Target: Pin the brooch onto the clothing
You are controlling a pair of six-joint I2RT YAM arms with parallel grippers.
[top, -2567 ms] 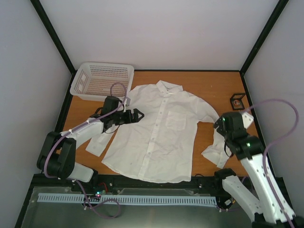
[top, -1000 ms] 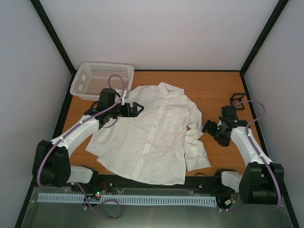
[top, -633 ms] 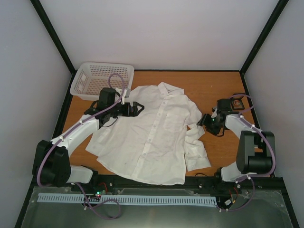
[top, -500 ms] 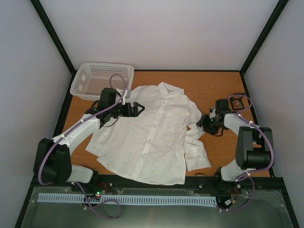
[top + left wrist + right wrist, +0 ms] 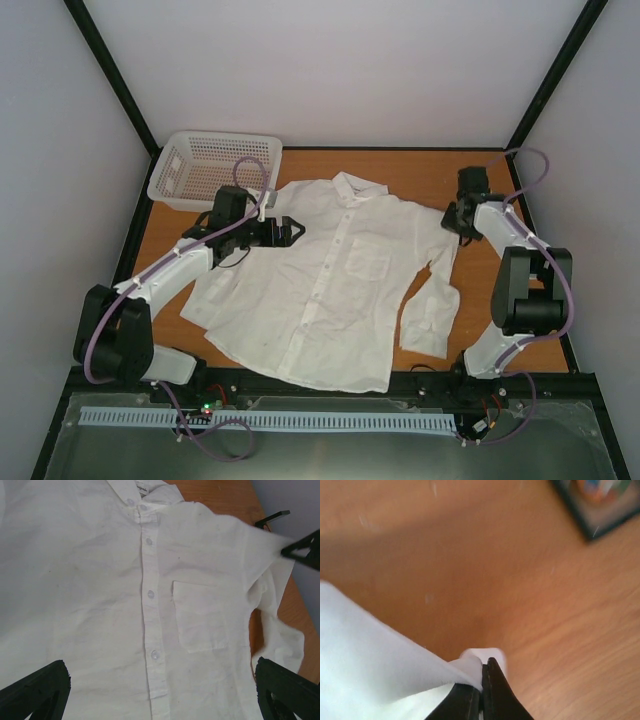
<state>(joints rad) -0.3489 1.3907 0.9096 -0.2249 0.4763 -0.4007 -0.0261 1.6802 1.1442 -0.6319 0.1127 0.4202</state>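
Right gripper (image 5: 484, 667) clamps the shirt (image 5: 330, 290) by its sleeve!
Shirt spread front-up on the table (image 5: 440, 175). Left gripper (image 5: 290, 232) gapes wide at the opposite shoulder. Brooch (image 5: 595, 489), blurred, sits in a black frame (image 5: 571, 512) nearby.

The shirt (image 5: 330, 290) covers most of the table (image 5: 420, 175), leaving bare wood open across the upper centre and lower right of the overhead frame, while the basket (image 5: 212, 170) fills the upper left corner, the right arm (image 5: 512, 232) crosses the right edge, and what looks like a blurred dark frame (image 5: 595, 502) lies beyond it.
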